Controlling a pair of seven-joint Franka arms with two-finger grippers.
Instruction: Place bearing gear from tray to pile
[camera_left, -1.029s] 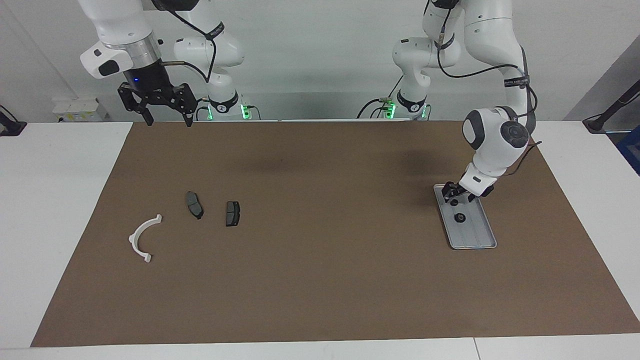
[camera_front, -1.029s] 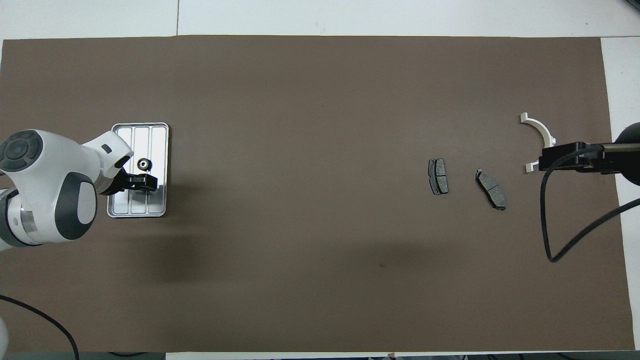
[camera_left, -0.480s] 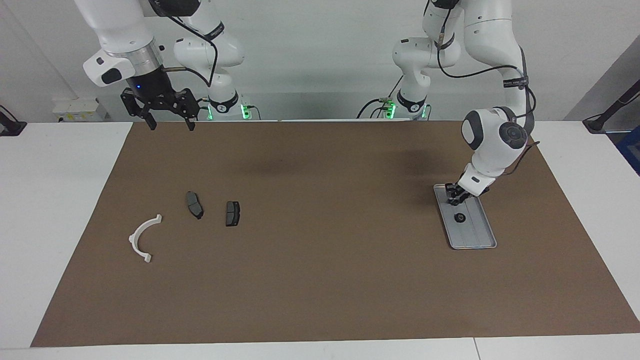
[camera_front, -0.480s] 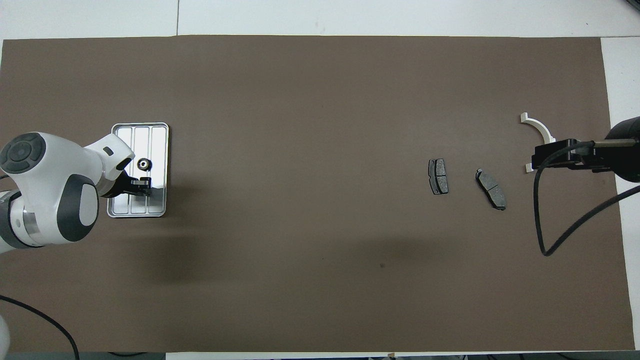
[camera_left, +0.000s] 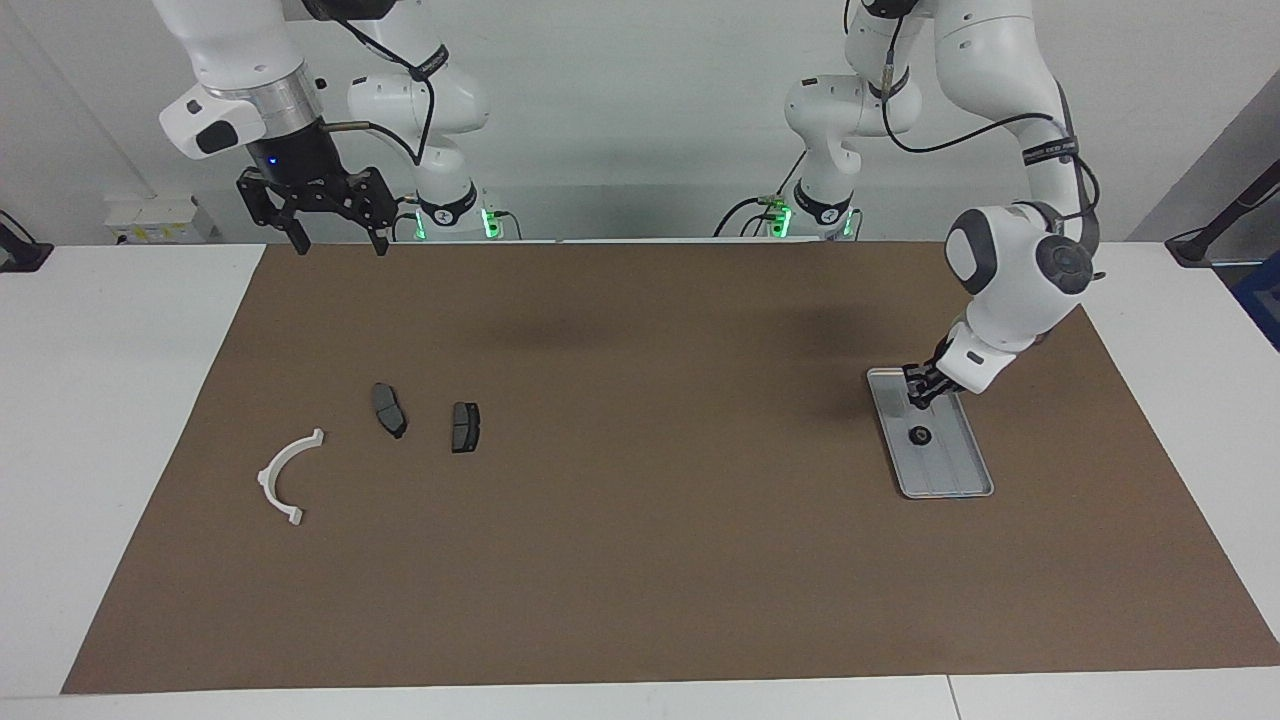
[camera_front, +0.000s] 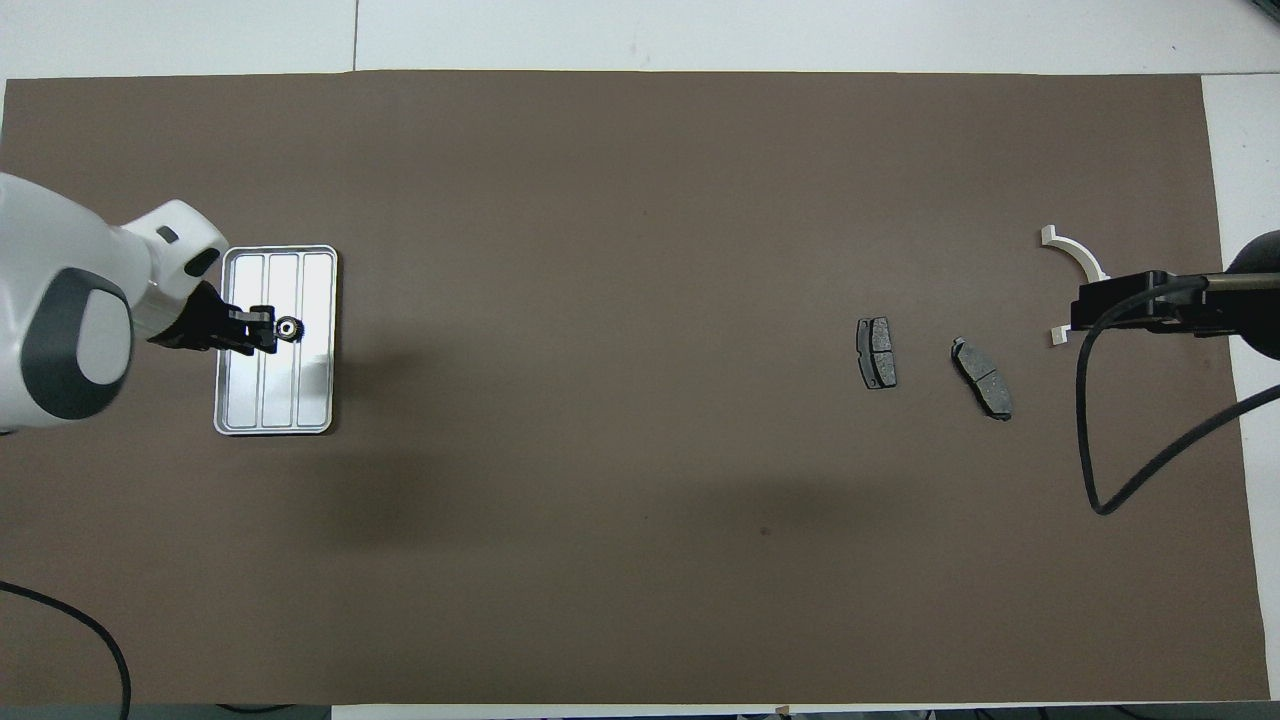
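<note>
The silver ridged tray (camera_left: 955, 478) (camera_front: 240, 400) lies on the brown mat at the left arm's end of the table. The small dark bearing gear (camera_left: 918, 436) (camera_front: 289, 326) sits in it. My left gripper (camera_left: 921, 394) (camera_front: 264, 330) hangs low over the tray, closed on a second gear. The pile lies at the right arm's end: a white semicircular bracket (camera_left: 283, 474) (camera_front: 1082, 256) and two dark pads (camera_left: 389, 410) (camera_left: 465, 427). My right gripper (camera_left: 338, 240) (camera_front: 1082, 312) waits high up, open and empty.
The brown mat (camera_left: 640, 560) covers most of the white table. A black cable (camera_front: 1090, 440) hangs from the right arm over the mat near the pile. The two pads also show in the overhead view (camera_front: 876, 352) (camera_front: 982, 378).
My left gripper has closed on a second gear and risen a little, and the forearm has swung outward. The right gripper has barely shifted.
</note>
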